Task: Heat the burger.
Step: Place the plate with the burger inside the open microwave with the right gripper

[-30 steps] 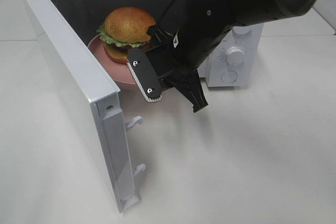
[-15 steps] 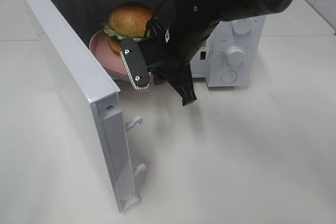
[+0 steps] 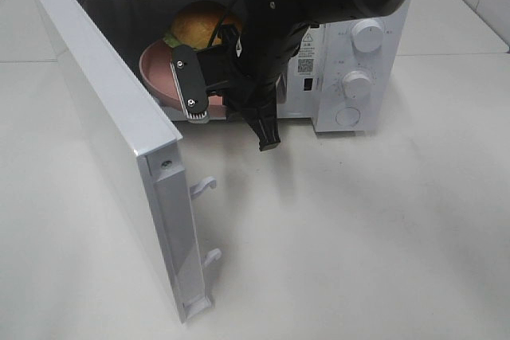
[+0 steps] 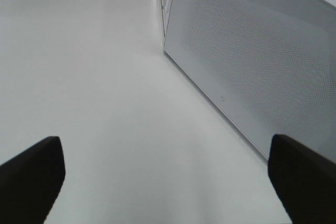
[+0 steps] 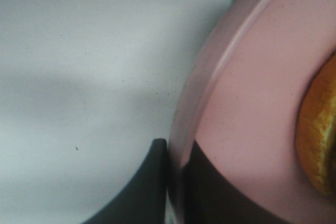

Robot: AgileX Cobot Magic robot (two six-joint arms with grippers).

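Two grippers. Left gripper [image 4: 165, 182] spread wide above white table [image 4: 79, 77], beside open microwave door [image 3: 103, 109]. Burger [image 3: 199, 21] on pink plate [image 3: 155, 73] inside microwave [image 3: 351, 77] cavity, near its front edge. Right gripper [image 5: 176, 192] pinches plate rim.

one microwave [image 3: 339, 121] with one door [image 3: 103, 109] and two latch hooks [image 3: 205, 187], one burger [image 3: 199, 21], one pink plate [image 3: 155, 73], one left gripper [image 4: 168, 182], one right gripper [image 5: 176, 182].

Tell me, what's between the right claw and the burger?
Only bare pink plate: the right claw pinches the plate's rim, and smooth pink surface runs from there to the burger. The right wrist view shows it.
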